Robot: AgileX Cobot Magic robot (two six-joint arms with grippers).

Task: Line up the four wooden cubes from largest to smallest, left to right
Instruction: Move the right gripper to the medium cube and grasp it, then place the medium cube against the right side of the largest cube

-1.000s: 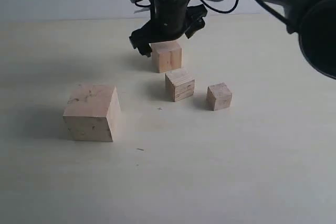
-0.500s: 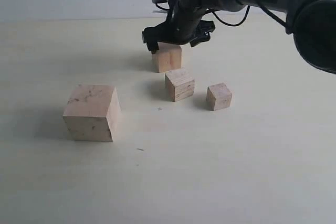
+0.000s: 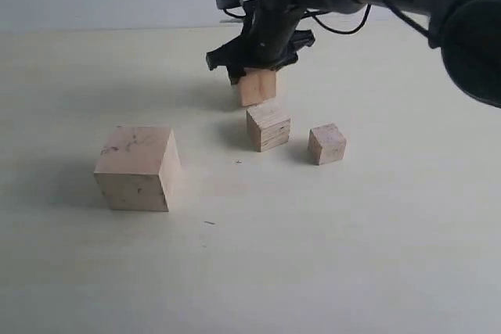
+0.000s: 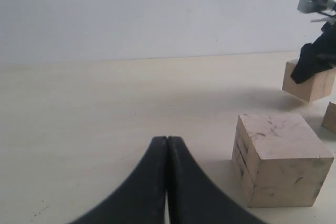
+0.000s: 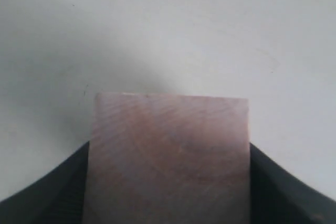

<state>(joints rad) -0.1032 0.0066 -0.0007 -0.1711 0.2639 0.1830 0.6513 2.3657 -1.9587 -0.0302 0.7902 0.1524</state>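
Your right gripper [image 3: 252, 74], half closed, grips the far-edge cube [image 3: 258, 88] — lift it level, then set it just beside the largest cube [image 3: 137, 166].

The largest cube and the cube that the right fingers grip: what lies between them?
Only bare table; the exterior view shows it between the largest cube and the gripped cube.

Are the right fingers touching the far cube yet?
Touching. The right wrist view shows the far cube wedged between both fingers, no gap either side; the exterior view shows it tilted.
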